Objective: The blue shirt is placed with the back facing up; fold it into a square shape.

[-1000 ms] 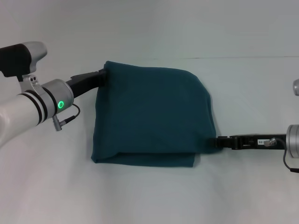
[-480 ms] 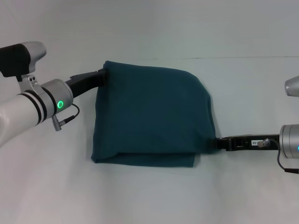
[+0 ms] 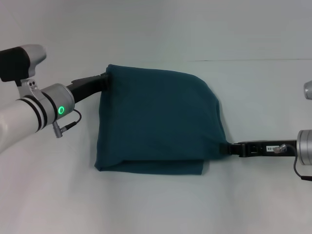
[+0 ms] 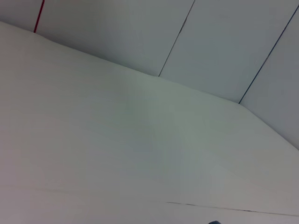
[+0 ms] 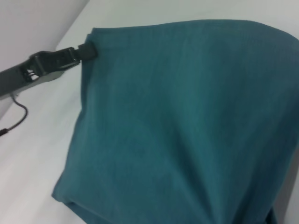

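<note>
Here one blue shirt lies between left gripper and right gripper.

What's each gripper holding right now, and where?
Both are on the shirt. The left gripper pinches its far left corner; the right gripper pinches its right edge near the front corner.

White-and-silver arms with black bands, a green ring light, thin grey cables, and slim black tools.
</note>
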